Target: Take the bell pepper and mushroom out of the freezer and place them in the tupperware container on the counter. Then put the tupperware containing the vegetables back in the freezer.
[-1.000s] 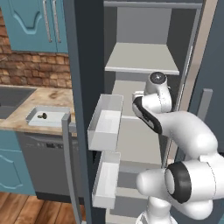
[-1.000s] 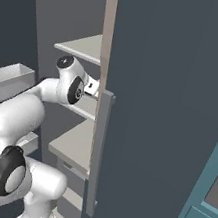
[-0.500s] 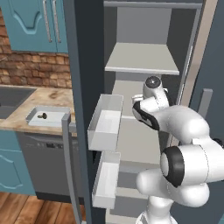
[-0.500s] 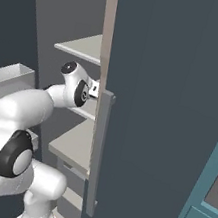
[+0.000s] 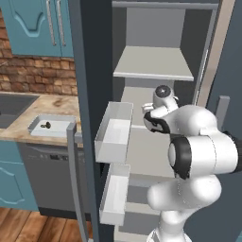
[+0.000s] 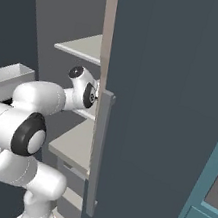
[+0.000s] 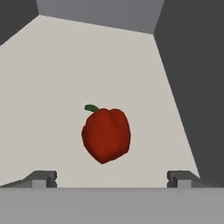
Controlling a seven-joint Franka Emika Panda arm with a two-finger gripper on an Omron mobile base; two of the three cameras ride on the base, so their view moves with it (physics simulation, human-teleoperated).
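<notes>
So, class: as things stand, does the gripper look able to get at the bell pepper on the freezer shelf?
Probably yes. The gripper is open, the bell pepper lies straight ahead between its tips, and the pale shelf around it is bare.

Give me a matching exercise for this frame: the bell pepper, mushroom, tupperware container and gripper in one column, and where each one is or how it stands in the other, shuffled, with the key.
Things:
1. bell pepper
2. mushroom
3. tupperware container
4. gripper

Places or states:
A. on the counter, beside the sink
B. open, fingers apart, aimed at the pepper
C. on a pale shelf inside the freezer
D. lying in the tray

Pairs: 1-C, 2-D, 3-A, 4-B
</notes>
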